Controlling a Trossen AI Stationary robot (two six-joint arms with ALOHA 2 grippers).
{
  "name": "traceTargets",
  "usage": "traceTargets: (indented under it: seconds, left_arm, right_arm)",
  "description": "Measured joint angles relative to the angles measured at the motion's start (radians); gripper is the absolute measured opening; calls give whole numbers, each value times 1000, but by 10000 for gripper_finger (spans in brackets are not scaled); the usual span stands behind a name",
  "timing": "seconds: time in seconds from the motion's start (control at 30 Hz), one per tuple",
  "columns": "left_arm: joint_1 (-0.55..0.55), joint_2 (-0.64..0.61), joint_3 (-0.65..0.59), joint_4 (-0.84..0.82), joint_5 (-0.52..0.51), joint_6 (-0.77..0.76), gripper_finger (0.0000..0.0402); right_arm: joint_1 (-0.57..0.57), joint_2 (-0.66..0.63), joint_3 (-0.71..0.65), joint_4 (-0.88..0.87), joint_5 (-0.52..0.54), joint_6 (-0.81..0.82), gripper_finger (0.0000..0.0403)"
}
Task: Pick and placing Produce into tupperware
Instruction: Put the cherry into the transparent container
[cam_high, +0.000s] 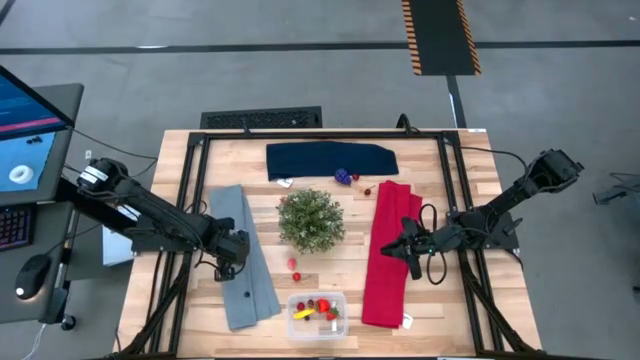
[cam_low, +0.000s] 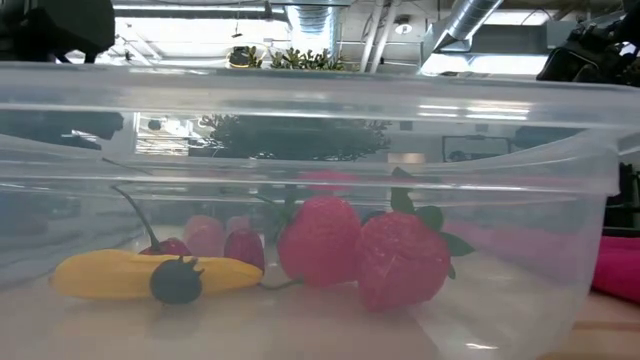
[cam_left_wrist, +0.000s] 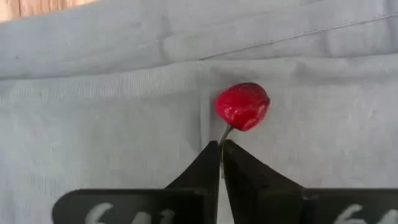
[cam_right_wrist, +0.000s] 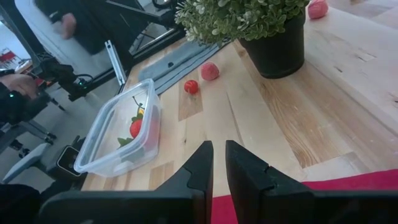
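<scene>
The clear tupperware (cam_high: 317, 314) stands near the table's front edge. It holds strawberries (cam_low: 320, 240), a yellow piece (cam_low: 130, 275) and a dark berry (cam_low: 177, 280). Two red berries (cam_high: 295, 270) lie loose on the wood in front of the plant. A purple grape cluster (cam_high: 342, 177) and red berries (cam_high: 367, 190) lie by the navy cloth. My left gripper (cam_high: 235, 262) points down over the grey cloth (cam_high: 245, 255), shut on a red cherry (cam_left_wrist: 242, 106). My right gripper (cam_right_wrist: 219, 152) hovers part open over the red cloth (cam_high: 390, 255), holding nothing. My left gripper pinches the cherry's thin stem (cam_left_wrist: 224, 134) between its two fingertips (cam_left_wrist: 208, 158), coming from above and pointing down. The red fruit sticks out just past the tips over the grey cloth. I cannot tell whether it is lifted off the cloth.
A bushy green potted plant (cam_high: 311, 220) stands mid-table between the arms. A navy cloth (cam_high: 330, 160) lies at the far side. Bare wood lies between the plant and the tupperware (cam_right_wrist: 118, 134). A person's hand (cam_right_wrist: 18, 84) shows beyond the table's left edge.
</scene>
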Motion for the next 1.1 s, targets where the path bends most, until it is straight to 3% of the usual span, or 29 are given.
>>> traceTargets:
  seconds: [0.23, 0.5, 0.7, 0.93, 1.1]
  left_arm:
    - [0, 0, 54, -4, -2, 18, 1]
    - [-59, 0, 221, 23, -16, 13, 0]
    - [-125, -1, 292, 219, -106, 11, 0]
    - [-127, 3, 296, 440, -72, 40, 0]
    - [-127, 91, 296, 630, -68, 37, 0]
  right_arm:
    - [0, 0, 0, 0, 0, 0, 65]
    - [0, 0, 0, -1, 0, 0, 65]
    - [0, 0, 0, -3, 0, 0, 65]
    - [0, 0, 0, 0, 0, 0, 65]
    - [-1, 0, 0, 0, 0, 0, 65]
